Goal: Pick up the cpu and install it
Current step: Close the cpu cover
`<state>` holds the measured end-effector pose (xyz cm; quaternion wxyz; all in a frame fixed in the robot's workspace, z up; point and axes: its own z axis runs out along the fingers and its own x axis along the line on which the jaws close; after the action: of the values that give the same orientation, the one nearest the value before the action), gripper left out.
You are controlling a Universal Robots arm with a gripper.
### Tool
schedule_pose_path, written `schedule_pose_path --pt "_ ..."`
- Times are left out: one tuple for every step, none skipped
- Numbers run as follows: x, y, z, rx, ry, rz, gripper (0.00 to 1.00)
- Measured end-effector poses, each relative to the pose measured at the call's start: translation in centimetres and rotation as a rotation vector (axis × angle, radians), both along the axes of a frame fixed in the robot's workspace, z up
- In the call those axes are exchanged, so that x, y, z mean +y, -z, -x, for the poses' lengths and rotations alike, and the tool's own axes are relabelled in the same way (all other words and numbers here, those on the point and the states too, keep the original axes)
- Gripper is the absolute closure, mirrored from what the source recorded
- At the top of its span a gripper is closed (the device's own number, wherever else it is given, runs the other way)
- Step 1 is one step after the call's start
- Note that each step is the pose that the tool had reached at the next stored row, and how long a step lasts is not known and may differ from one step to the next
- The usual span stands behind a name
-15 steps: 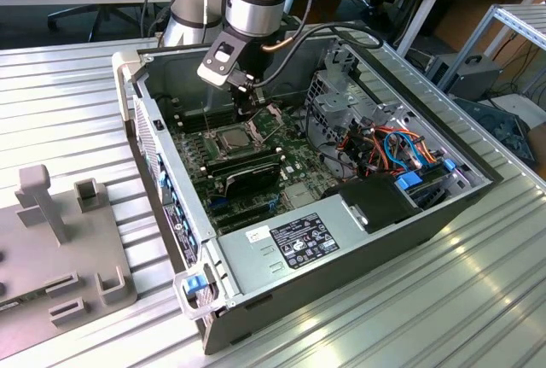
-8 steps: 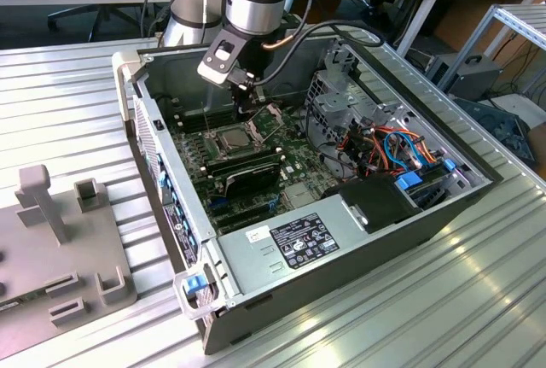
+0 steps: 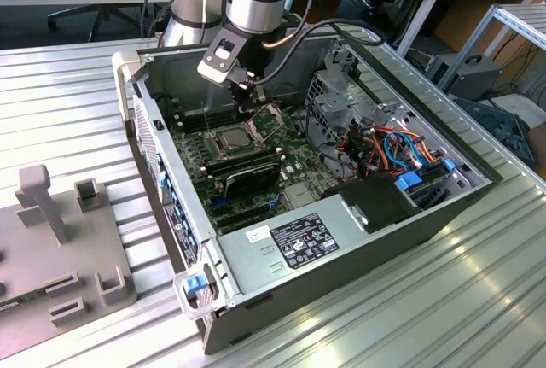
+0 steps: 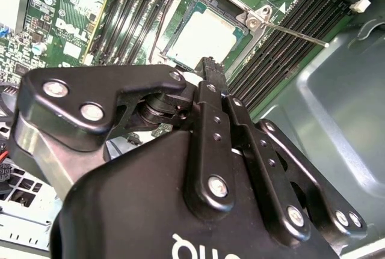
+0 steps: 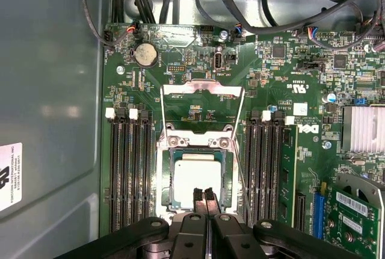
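The cpu (image 5: 194, 176) is a pale silver square lying flat in its socket on the green motherboard, also seen in the second wrist view (image 4: 207, 32) and the exterior view (image 3: 232, 137). The hinged metal socket frame (image 5: 202, 91) is folded back open behind it, and its thin lever (image 4: 290, 32) stands free. My gripper (image 5: 204, 196) hovers just above the near edge of the cpu, its two black fingers pressed together with nothing between them (image 4: 209, 65). In the exterior view the gripper (image 3: 246, 102) hangs inside the open computer case (image 3: 358, 253), a little above the socket.
Black memory slots (image 5: 127, 169) flank the socket, with a memory stick (image 3: 243, 163) in front of it. Bundled cables (image 3: 384, 150) and a drive cage (image 3: 337, 95) fill the case's right half. A power supply (image 3: 294, 244) lies along the front. A grey fixture (image 3: 60, 240) rests on the ribbed table.
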<state>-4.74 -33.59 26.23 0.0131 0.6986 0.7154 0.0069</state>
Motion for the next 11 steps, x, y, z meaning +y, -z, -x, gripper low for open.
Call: schedule_pose_path --pt "0.0 -0.07 0.0 0.0 0.0 -0.0001 0.89" --pt "0.0 -0.09 0.0 -0.0001 0.0 -0.0003 0.89" --pt "0.0 -0.1 0.0 -0.0001 0.0 -0.0001 0.89" --pt "0.0 -0.11 0.0 -0.0001 0.0 -0.0002 0.89" --pt "0.0 -0.11 0.0 0.0 0.0 -0.0002 0.89" --pt "0.0 -0.11 0.0 -0.0001 0.0 -0.0002 0.89" --pt "0.0 -0.13 0.0 0.0 0.0 0.0 0.89" --pt "0.0 -0.19 0.0 0.0003 0.0 0.0004 0.89" --pt "0.0 -0.23 0.0 0.0001 0.0 0.0002 0.89" --pt "0.0 -0.23 0.0 -0.0001 0.0 -0.0002 0.89" --pt "0.01 -0.24 0.0 -0.0002 0.0 -0.0003 0.89"
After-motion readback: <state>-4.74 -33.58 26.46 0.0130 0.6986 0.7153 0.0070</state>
